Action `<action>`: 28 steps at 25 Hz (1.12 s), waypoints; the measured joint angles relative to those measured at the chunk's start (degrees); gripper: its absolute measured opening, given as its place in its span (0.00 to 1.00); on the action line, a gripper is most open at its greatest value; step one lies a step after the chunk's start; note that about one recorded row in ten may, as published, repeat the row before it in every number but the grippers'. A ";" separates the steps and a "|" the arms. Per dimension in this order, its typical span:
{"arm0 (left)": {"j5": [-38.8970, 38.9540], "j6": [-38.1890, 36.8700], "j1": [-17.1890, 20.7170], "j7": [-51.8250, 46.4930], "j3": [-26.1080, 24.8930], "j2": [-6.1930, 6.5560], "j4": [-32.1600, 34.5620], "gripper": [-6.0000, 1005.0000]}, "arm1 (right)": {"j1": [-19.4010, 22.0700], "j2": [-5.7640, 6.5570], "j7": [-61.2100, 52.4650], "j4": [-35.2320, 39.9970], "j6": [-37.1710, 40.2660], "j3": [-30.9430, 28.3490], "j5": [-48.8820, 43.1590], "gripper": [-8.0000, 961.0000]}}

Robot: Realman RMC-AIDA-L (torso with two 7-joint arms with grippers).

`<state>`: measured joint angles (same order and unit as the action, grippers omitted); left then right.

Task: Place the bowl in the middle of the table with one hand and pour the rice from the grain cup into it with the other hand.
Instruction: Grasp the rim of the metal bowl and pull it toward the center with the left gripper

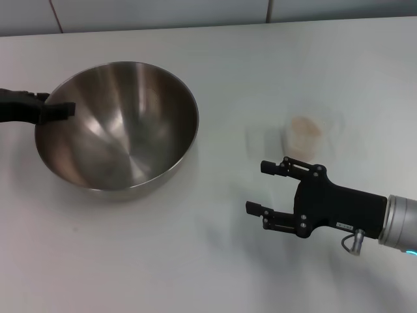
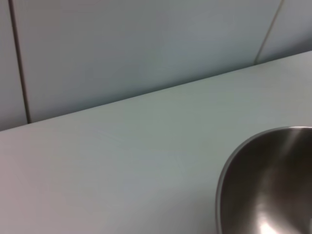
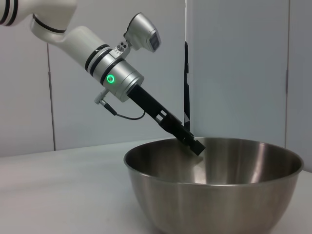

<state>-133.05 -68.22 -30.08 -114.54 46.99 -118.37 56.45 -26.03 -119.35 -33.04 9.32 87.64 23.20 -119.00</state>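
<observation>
The steel bowl (image 1: pixel 120 130) stands on the white table (image 1: pixel 182 261), left of the middle. My left gripper (image 1: pixel 55 109) is closing on the bowl's left rim, with one finger inside the bowl. The right wrist view shows that gripper at the bowl (image 3: pixel 214 190). The left wrist view shows only part of the bowl's rim (image 2: pixel 229 170). The transparent grain cup (image 1: pixel 305 137) holds rice (image 1: pixel 304 126) and stands right of the bowl. My right gripper (image 1: pixel 257 187) is open and empty, just in front of the cup and to its left, not touching it.
A tiled wall (image 1: pixel 163 13) runs along the table's far edge. Bare tabletop lies between the bowl and the cup and along the front.
</observation>
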 joint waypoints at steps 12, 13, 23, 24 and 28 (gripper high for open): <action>-2.23 -1.55 -1.26 -1.21 1.41 0.03 0.17 0.36 | 0.22 0.00 0.00 -0.12 0.08 -0.09 0.00 0.79; -2.23 -1.55 -1.26 -1.21 1.41 0.03 0.17 0.34 | 0.26 0.00 0.00 -0.12 0.08 -0.09 0.00 0.79; -1.96 -1.95 -1.25 -2.75 1.29 0.08 0.87 0.06 | 0.39 0.00 0.00 -0.18 0.17 -0.09 0.00 0.79; -1.92 -2.01 -1.27 -2.82 1.19 0.09 0.89 0.05 | 0.38 0.00 0.00 -0.18 0.17 -0.09 0.00 0.79; -1.65 -3.09 -1.64 -3.02 0.13 0.21 1.19 0.05 | 0.37 0.00 0.00 -0.18 0.17 -0.09 0.00 0.79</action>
<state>-134.70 -71.31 -31.71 -117.56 47.13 -118.16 57.65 -25.67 -119.35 -33.04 9.14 87.81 23.11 -119.00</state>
